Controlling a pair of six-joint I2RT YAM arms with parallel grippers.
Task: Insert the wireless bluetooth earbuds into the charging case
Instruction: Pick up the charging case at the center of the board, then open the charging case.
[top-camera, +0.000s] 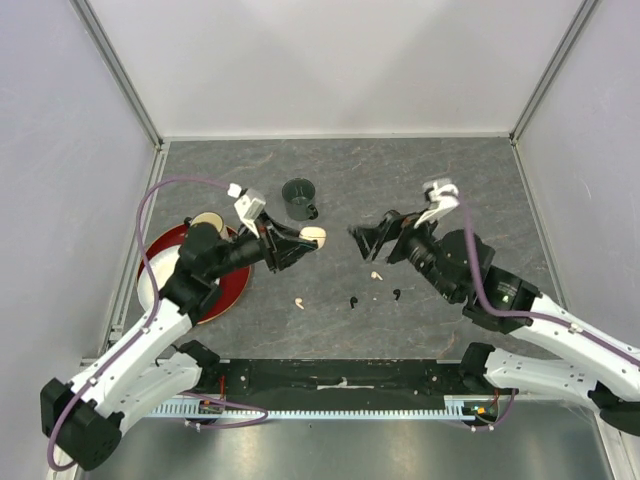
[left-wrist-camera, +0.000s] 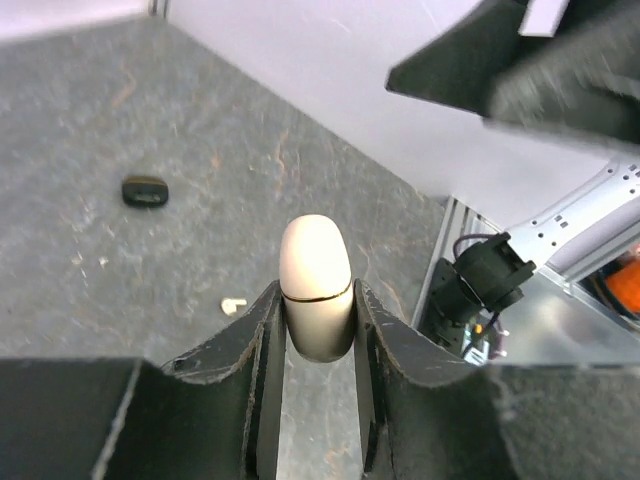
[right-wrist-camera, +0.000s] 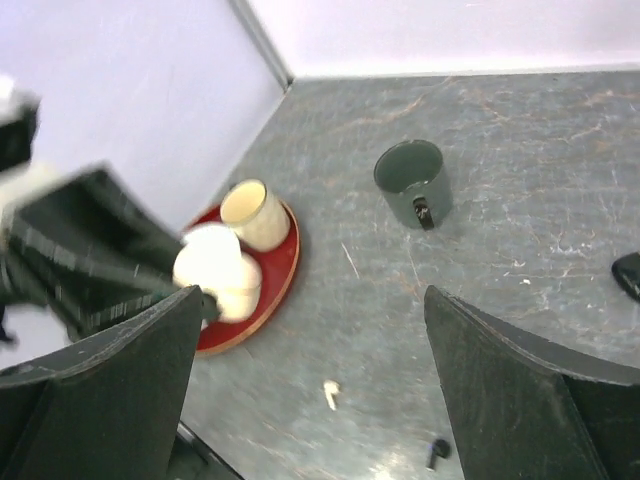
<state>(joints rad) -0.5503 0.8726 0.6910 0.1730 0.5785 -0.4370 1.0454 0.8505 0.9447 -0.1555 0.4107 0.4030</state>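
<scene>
My left gripper (top-camera: 310, 238) is shut on a cream-white charging case (top-camera: 314, 236), held lid-closed above the table; in the left wrist view the case (left-wrist-camera: 315, 285) sits between both fingers. My right gripper (top-camera: 362, 243) is open and empty, facing the case from the right. A cream earbud (top-camera: 299, 300), a second cream earbud (top-camera: 376, 274) and two black earbuds (top-camera: 354, 301) (top-camera: 397, 294) lie on the table below. The right wrist view shows the case (right-wrist-camera: 215, 270), a cream earbud (right-wrist-camera: 330, 393) and a black earbud (right-wrist-camera: 437, 452).
A dark green mug (top-camera: 299, 198) stands behind the grippers. A red plate (top-camera: 233, 292) with a cream cup (top-camera: 207, 222) is at the left. A small black oval object (left-wrist-camera: 146, 191) lies on the table. Walls enclose the table.
</scene>
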